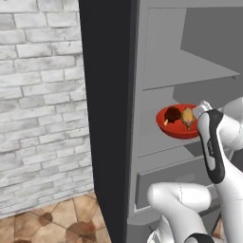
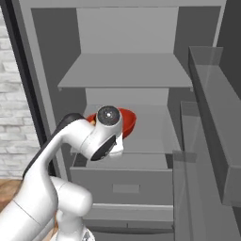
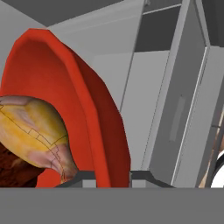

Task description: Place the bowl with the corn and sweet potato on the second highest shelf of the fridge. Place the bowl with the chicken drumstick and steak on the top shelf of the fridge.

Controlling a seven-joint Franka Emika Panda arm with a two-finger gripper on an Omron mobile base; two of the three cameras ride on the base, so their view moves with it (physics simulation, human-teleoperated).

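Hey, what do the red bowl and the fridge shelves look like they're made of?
The red bowl looks like glazed ceramic or hard plastic: smooth, glossy, uniform red with a soft sheen along its rim; the rendering leaves it open. The top shelf reads as matte painted metal or plastic: flat, opaque, light grey, no highlights. The gripper is shut on the bowl's rim.

From my station the bowl (image 1: pixel 176 127) reads as smooth, glossy red, like glazed ceramic or hard plastic. Inside it, the chicken drumstick (image 3: pixel 33 131) has a mottled yellow-tan skin with a soft sheen, and the steak (image 3: pixel 13 168) just beside it looks rough and dark. The fridge (image 2: pixel 127 70) around the bowl is flat, matt grey inside, with black outer sides. Left of the fridge I see a rough whitish brick wall (image 1: pixel 40 104) and tiled brown floor (image 1: pixel 52 220).
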